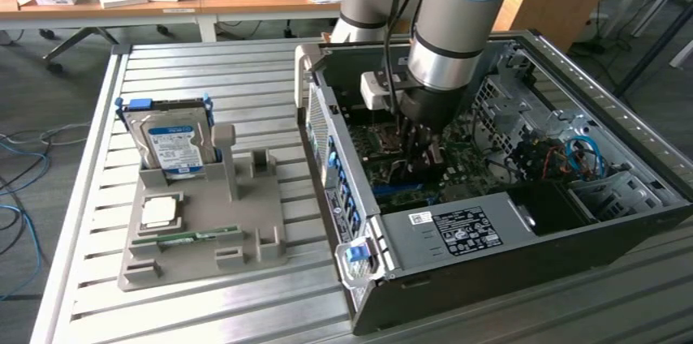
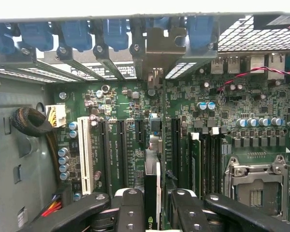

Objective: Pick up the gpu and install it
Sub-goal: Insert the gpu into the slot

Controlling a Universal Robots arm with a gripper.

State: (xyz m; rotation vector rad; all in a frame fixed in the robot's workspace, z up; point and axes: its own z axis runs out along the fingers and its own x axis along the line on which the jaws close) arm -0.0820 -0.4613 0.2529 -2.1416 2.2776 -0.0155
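The end effector (image 2: 154,205) is clamping the gpu (image 2: 151,193) right now, one black finger (image 2: 132,205) pressing on each face of the card. The wrist view is looking straight down the card's thin edge. The card is standing on edge over the motherboard (image 2: 232,111), lining up with the dark expansion slots (image 2: 121,150), and the white slot (image 2: 85,154) is sitting a few slots off to one side. Can't really tell whether it's seated in a slot or just hovering above one. Its silver bracket (image 2: 159,48) is sitting in the row of blue latches (image 2: 77,34) at the case's back wall.

In the exterior view, the arm (image 1: 460,27) is reaching down into the open computer case (image 1: 466,230), which is lying on its side on the slatted metal tabletop (image 1: 195,68). Towards the exterior view's left, well apart from the case, a grey holder (image 1: 249,242) is sitting on the tabletop. It's holding the hard drive (image 1: 171,141) upright at the back, with a processor chip (image 1: 159,212) lying flat and a green memory stick (image 1: 195,236) standing on its long edge nearer the front.
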